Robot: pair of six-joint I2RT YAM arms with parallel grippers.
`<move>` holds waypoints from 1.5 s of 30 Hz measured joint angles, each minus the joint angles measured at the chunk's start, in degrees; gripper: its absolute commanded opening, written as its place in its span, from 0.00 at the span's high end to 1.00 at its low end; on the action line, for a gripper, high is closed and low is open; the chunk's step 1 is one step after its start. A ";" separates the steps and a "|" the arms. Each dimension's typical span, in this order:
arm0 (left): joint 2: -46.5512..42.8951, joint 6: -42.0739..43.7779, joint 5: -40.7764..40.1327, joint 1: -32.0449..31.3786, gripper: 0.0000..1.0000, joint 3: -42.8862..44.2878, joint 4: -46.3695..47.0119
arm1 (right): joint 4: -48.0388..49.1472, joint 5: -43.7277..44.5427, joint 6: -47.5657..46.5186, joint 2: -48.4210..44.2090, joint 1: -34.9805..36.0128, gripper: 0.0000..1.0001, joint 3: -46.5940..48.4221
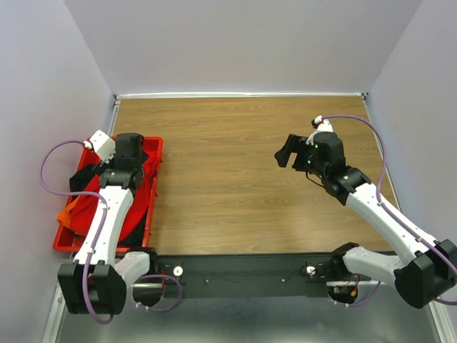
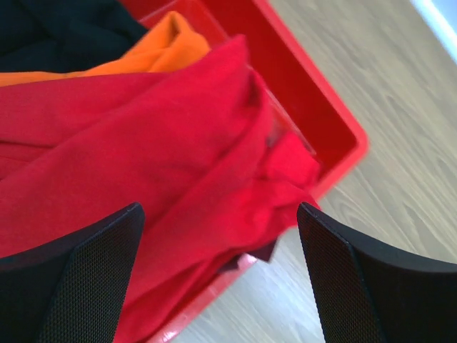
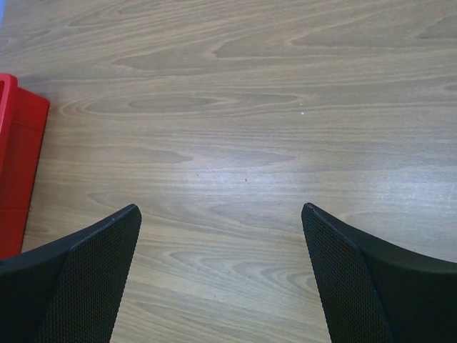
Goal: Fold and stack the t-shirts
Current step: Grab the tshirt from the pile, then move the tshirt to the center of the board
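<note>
The t-shirts lie heaped in a red plastic crate point(image 1: 156, 146) at the table's left edge. In the left wrist view a bright red shirt point(image 2: 143, 157) spills over the crate's rim point(image 2: 335, 121), with an orange shirt point(image 2: 161, 50) and a black one point(image 2: 57, 28) behind it, and a dark maroon scrap point(image 2: 260, 250) under the red. My left gripper point(image 2: 221, 236) is open just above the red shirt and holds nothing; it hangs over the crate point(image 1: 127, 153). My right gripper point(image 1: 289, 153) is open and empty above bare table point(image 3: 221, 229).
The crate's corner point(image 3: 18, 164) shows at the left of the right wrist view. The wooden table point(image 1: 243, 179) is walled by white panels at the back and both sides. A black mounting rail point(image 1: 243, 275) runs along the near edge.
</note>
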 measured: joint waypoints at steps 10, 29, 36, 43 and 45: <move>6.78 -1.95 1.27 3.21 0.40 -4.52 2.82 | 0.09 -1.09 0.00 0.02 0.00 0.00 -0.20; -9.42 10.45 12.59 3.91 1.00 4.98 5.70 | 0.11 -2.58 0.00 -0.35 0.00 0.00 -0.35; -11.04 14.01 26.27 2.78 1.00 15.96 12.15 | 0.11 -2.89 0.00 -0.35 0.00 0.00 1.11; -4.81 13.09 28.74 -15.26 1.00 18.03 17.07 | 0.13 -2.91 0.00 -1.84 0.00 0.00 2.19; -1.18 12.24 27.65 -20.70 1.00 18.01 18.40 | 0.11 -2.89 0.00 -2.54 0.00 0.00 2.21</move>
